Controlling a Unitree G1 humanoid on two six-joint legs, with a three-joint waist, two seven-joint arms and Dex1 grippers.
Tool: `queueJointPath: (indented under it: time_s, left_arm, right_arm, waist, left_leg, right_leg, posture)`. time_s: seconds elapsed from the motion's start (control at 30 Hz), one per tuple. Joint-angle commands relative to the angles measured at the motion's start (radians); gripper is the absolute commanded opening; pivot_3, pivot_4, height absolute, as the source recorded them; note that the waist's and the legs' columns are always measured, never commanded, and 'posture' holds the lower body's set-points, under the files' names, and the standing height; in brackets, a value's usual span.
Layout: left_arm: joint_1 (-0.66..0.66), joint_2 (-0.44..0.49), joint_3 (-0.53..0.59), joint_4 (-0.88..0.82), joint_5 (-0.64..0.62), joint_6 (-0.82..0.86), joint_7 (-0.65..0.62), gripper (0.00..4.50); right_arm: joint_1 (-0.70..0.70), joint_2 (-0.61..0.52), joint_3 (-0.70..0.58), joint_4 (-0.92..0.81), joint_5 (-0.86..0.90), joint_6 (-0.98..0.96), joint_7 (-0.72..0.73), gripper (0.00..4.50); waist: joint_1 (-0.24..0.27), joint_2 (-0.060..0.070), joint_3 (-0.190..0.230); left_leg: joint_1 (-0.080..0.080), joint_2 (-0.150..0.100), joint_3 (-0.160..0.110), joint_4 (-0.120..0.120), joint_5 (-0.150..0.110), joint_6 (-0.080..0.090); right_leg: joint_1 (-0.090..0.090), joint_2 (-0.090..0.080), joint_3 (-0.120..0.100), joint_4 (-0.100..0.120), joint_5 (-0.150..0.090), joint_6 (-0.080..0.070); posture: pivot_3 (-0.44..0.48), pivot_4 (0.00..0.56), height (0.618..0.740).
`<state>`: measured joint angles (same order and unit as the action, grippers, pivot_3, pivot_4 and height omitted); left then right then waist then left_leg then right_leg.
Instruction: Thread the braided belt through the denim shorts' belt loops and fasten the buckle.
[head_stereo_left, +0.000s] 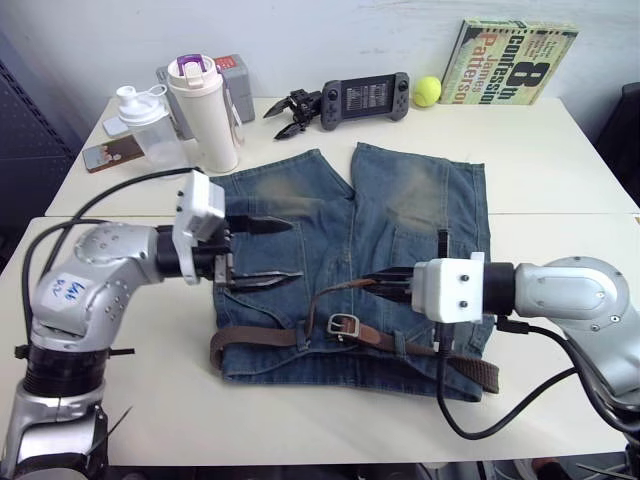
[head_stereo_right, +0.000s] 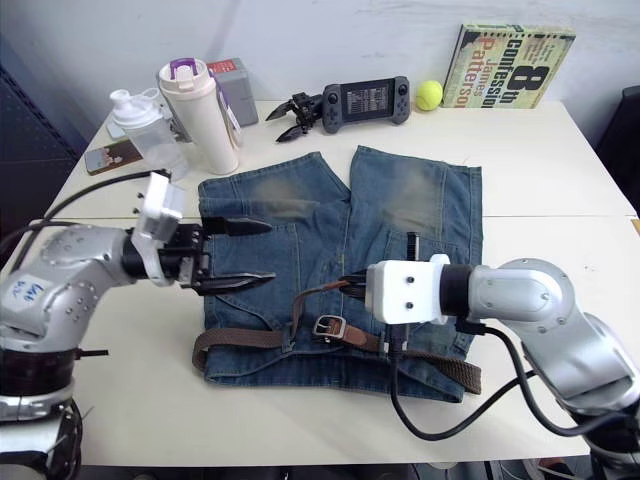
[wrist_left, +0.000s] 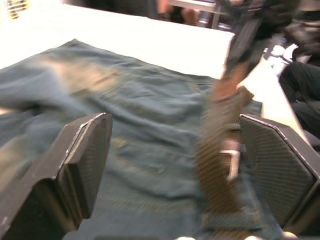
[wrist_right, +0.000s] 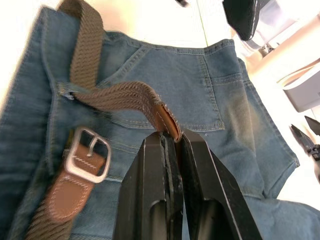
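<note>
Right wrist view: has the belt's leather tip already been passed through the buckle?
No: the right hand pinches the leather tip apart from the buckle, whose frame is empty.

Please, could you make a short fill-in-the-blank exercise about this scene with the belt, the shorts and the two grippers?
1. The right gripper is shut on the tan leather tip of the braided ____.
2. The left gripper hovers over the denim shorts with its jaws ____.
3. The buckle has a prong and its frame is made of ____.
4. Near the book at the far table edge lies a yellow-green tennis ____.

Missing words: belt; open; metal; ball
</note>
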<state>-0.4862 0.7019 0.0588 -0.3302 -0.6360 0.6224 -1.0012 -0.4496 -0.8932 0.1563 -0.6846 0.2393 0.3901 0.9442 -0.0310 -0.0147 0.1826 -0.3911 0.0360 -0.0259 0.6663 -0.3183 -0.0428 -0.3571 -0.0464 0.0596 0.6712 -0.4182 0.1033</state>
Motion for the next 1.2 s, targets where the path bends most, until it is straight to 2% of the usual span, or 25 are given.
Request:
queueJointPath:
  time_s: [0.03,0.1,0.2,0.37,0.47,0.6,0.7,0.73,0.77,1.13,1.2]
  left_arm:
    - [0.04,-0.019,-0.021,-0.097,0.055,-0.077,0.045,4.47]
    - [0.053,-0.037,-0.025,-0.116,0.054,-0.072,0.077,4.47]
    - [0.075,-0.014,-0.082,-0.098,0.164,-0.154,0.074,4.47]
    - [0.092,-0.007,-0.111,-0.079,0.221,-0.186,0.077,4.47]
    - [0.093,-0.01,-0.115,-0.06,0.245,-0.196,0.085,3.65]
    - [0.088,-0.028,-0.117,-0.057,0.255,-0.195,0.102,2.1]
    - [0.094,-0.029,-0.117,-0.067,0.251,-0.183,0.103,0.78]
    - [0.096,-0.028,-0.117,-0.07,0.249,-0.181,0.102,0.2]
    - [0.1,-0.027,-0.116,-0.074,0.248,-0.18,0.101,0.08]
    - [0.114,-0.028,-0.115,-0.088,0.246,-0.156,0.114,0.08]
    - [0.123,-0.032,-0.111,-0.094,0.238,-0.142,0.123,0.0]
  right_arm:
    - [-0.029,0.015,0.013,-0.006,-0.039,-0.028,-0.01,0.0]
    - [-0.042,0.027,0.021,0.0,-0.051,-0.031,-0.014,0.0]
    - [-0.057,0.045,0.023,-0.004,-0.052,-0.025,-0.015,0.0]
    - [-0.071,0.063,0.022,-0.006,-0.05,-0.014,-0.015,0.0]
    - [-0.075,0.069,0.021,-0.009,-0.05,-0.008,-0.015,0.0]
    - [-0.081,0.079,0.023,-0.014,-0.051,0.002,-0.018,0.0]
    - [-0.082,0.084,0.024,-0.018,-0.053,0.008,-0.02,0.0]
    - [-0.082,0.085,0.024,-0.018,-0.054,0.009,-0.02,0.0]
    - [-0.083,0.085,0.025,-0.02,-0.055,0.011,-0.021,0.0]
    - [-0.079,0.112,0.022,-0.046,-0.03,0.109,-0.04,0.0]
    - [-0.077,0.115,0.007,-0.058,0.013,0.18,-0.039,0.84]
  waist:
    - [0.001,0.0,0.0]
    - [0.002,0.0,0.0]
    - [0.002,0.0,0.0]
    - [0.002,0.0,0.0]
    - [0.002,0.0,0.0]
    - [0.002,0.0,0.0]
    - [0.002,0.0,0.0]
    - [0.002,0.0,0.0]
    - [0.002,0.0,0.0]
    - [0.002,0.0,0.0]
    - [0.002,0.0,0.0]
  left_leg:
    - [0.0,0.0,0.0,0.0,0.0,0.0]
    - [0.0,0.0,0.0,0.0,0.0,0.0]
    - [0.0,-0.001,0.0,0.0,0.0,0.0]
    - [0.0,-0.001,0.001,0.0,0.0,0.0]
    - [0.0,-0.001,0.001,0.0,0.0,0.0]
    - [0.0,-0.001,0.001,0.0,0.0,0.0]
    - [0.0,-0.001,0.001,0.0,0.0,0.0]
    - [0.0,-0.001,0.001,0.0,0.0,0.0]
    - [0.0,-0.001,0.001,0.0,0.0,0.0]
    - [0.0,-0.001,0.0,0.0,0.0,0.0]
    - [0.0,-0.001,0.0,0.0,0.0,0.0]
  right_leg:
    - [0.0,0.0,0.0,0.0,0.0,0.0]
    - [0.0,0.0,0.0,0.0,0.0,0.0]
    - [0.0,0.0,0.0,0.0,0.0,0.0]
    - [0.0,0.0,0.0,0.0,0.0,0.0]
    - [0.0,0.0,0.0,0.0,0.0,0.0]
    - [0.0,0.0,0.0,0.0,0.0,0.0]
    - [0.0,0.0,0.0,0.0,0.0,0.0]
    - [0.0,0.0,0.0,0.0,0.0,0.0]
    - [0.0,0.0,0.0,0.0,0.0,0.0]
    - [-0.001,0.0,0.0,0.001,0.0,0.0]
    - [-0.001,0.0,0.0,0.001,0.0,0.0]
  posture:
    - [0.0,0.15,0.739]
    - [0.0,0.15,0.739]
    - [0.0,0.15,0.739]
    - [0.0,0.15,0.739]
    - [0.0,0.15,0.739]
    - [0.0,0.15,0.739]
    - [0.0,0.15,0.739]
    - [0.0,0.15,0.739]
    - [0.0,0.15,0.739]
    - [0.0,0.15,0.739]
    - [0.0,0.15,0.739]
